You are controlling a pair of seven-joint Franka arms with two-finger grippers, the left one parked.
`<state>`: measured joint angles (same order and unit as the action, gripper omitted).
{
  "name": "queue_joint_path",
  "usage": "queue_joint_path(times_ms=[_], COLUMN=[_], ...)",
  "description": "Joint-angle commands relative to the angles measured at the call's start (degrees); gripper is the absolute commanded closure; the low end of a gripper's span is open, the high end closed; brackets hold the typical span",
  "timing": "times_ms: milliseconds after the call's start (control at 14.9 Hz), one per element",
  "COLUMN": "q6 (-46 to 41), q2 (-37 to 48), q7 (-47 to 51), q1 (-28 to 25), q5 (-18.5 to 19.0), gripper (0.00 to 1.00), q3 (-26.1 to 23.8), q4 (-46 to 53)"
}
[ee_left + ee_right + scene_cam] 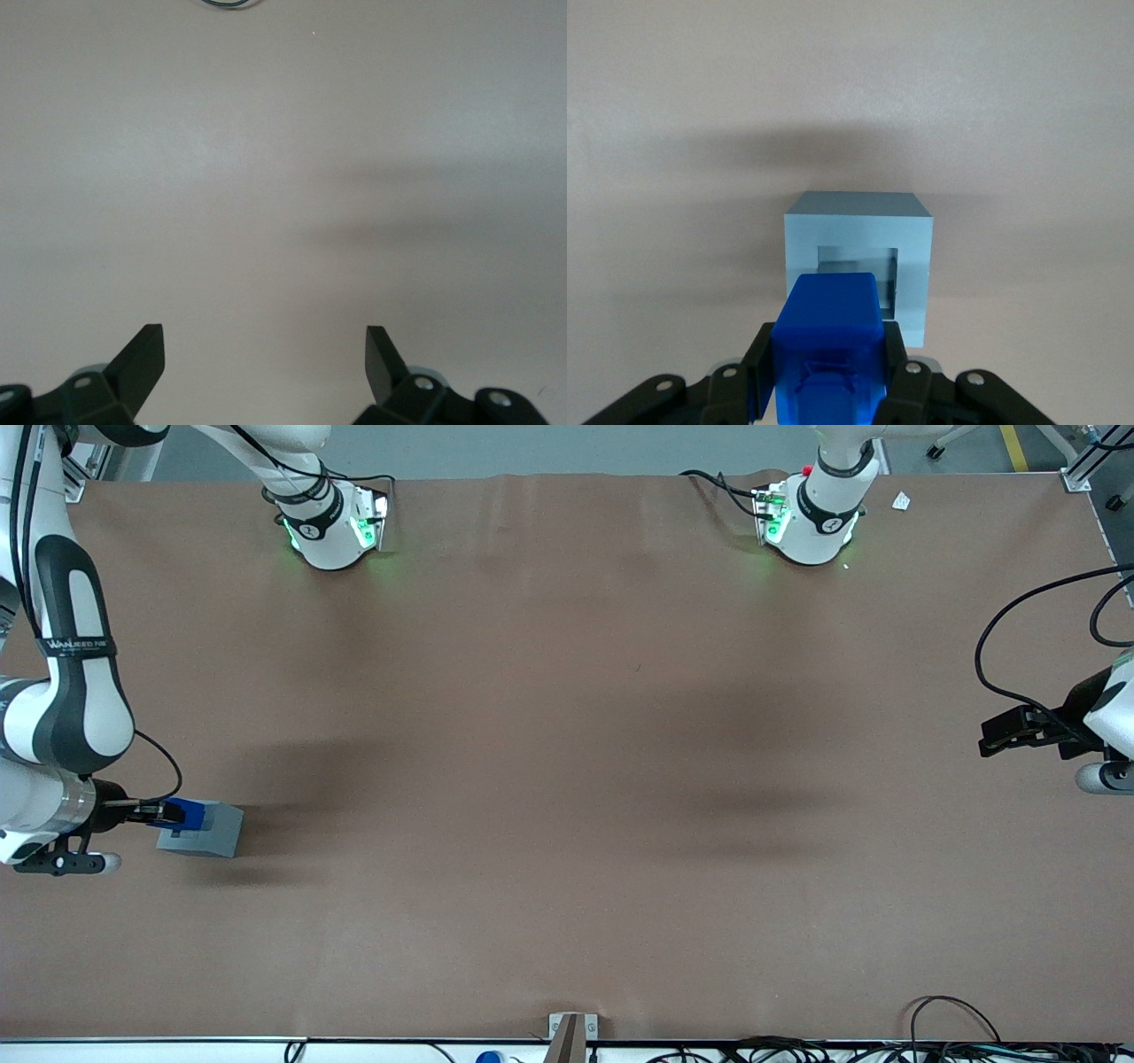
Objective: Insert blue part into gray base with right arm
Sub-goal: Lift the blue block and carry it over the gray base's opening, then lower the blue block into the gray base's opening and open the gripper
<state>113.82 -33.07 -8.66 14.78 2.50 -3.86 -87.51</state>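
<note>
My gripper (829, 372) was clamped on the blue part (830, 341), holding it just above the gray base (205, 833) at roughly 8 o'clock on the worktop (567, 779), so pickup was done, while seating it in the recess (858, 276) remained.

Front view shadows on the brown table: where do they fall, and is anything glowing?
Front view: soft dark shadows lie on the table beside the gray base, where the gripper holds the blue part; green light glows at both arm bases. Right wrist view: a blurred shadow band crosses above the base.
</note>
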Motion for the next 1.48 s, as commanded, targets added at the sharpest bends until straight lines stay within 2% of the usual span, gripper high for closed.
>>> queue_joint_path(times_ms=[0,1141,1208,1342,1409], q6=[0.00,2.38,2.38,2.38,2.38], q2=[-1.21,-4.72,-4.72,-5.07,-5.16], q7=[-0.92,1.81,1.81,1.89,1.81], q1=[1.22,2.28,2.36,2.28,2.19], q5=[0.58,0.05,-0.12,-0.13,-0.21], gripper=[1.00,0.99,0.89,0.17,0.02], q3=[-0.80,-0.88,-0.88,-0.88,-0.88], q4=[0.94,4.98,4.98,4.98,4.90])
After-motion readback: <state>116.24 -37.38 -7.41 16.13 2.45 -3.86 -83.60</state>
